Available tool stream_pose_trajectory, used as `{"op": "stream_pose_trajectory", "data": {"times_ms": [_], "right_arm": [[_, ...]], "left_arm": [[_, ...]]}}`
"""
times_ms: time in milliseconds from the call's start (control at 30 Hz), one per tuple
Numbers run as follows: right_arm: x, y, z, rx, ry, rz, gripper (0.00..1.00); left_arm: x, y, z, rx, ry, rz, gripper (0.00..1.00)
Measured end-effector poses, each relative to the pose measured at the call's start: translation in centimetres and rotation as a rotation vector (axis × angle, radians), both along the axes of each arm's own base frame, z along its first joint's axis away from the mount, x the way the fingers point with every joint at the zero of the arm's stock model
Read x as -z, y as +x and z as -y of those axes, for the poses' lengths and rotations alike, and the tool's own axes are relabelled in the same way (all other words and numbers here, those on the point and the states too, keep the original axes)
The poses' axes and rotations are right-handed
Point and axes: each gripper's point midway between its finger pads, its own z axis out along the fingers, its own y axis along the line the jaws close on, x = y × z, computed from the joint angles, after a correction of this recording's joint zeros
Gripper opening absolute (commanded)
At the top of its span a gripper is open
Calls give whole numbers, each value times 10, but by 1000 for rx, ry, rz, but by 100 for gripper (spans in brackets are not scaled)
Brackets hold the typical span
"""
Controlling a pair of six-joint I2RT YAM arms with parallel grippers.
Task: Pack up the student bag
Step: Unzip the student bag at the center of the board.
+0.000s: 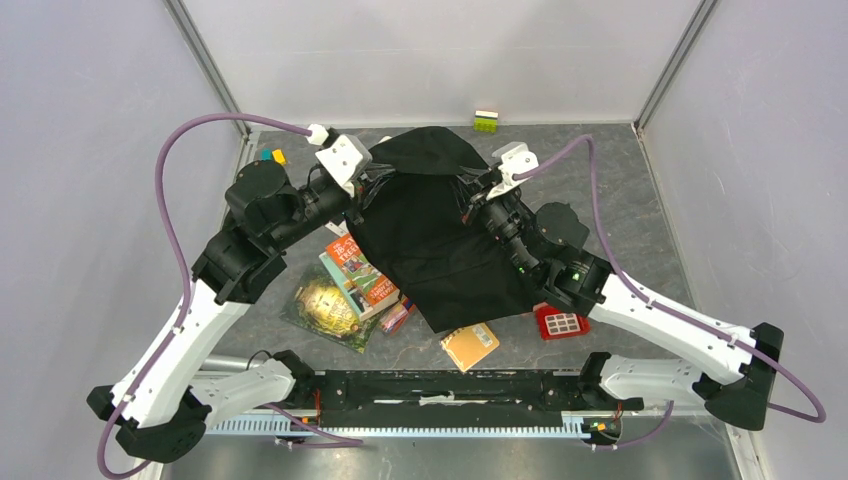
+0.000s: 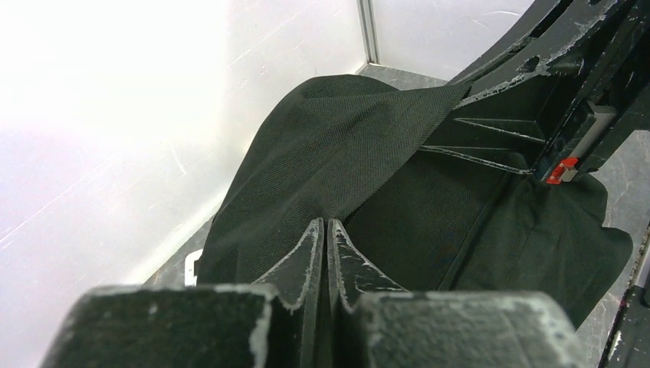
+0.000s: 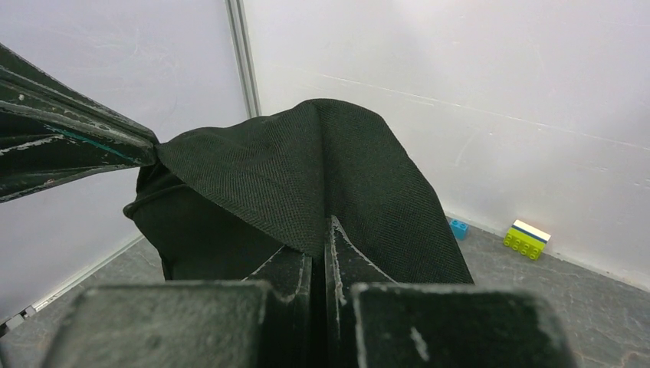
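The student bag is a large black fabric bag lying in the middle of the table, its far flap lifted between the two arms. My left gripper is shut on the flap's left edge; in the left wrist view its jaws meet on a fold of the student bag. My right gripper is shut on the flap's right edge, and its jaws pinch the weave of the student bag. The opposite gripper's fingers show at the left of the right wrist view.
Books and a shiny round item lie left of the bag. An orange notebook and a red calculator lie near its front. A green and yellow block sits by the back wall, small blocks at back left.
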Motion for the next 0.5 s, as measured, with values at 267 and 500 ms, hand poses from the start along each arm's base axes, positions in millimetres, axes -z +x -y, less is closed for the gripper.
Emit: {"op": "stream_pose_trajectory", "data": {"times_ms": [267, 500], "right_arm": [[1, 1, -1, 1, -14, -2, 0], [2, 0, -3, -7, -20, -2, 0]], "left_arm": [[0, 2, -1, -5, 16, 15, 42], [4, 6, -4, -31, 37, 28, 54]]}}
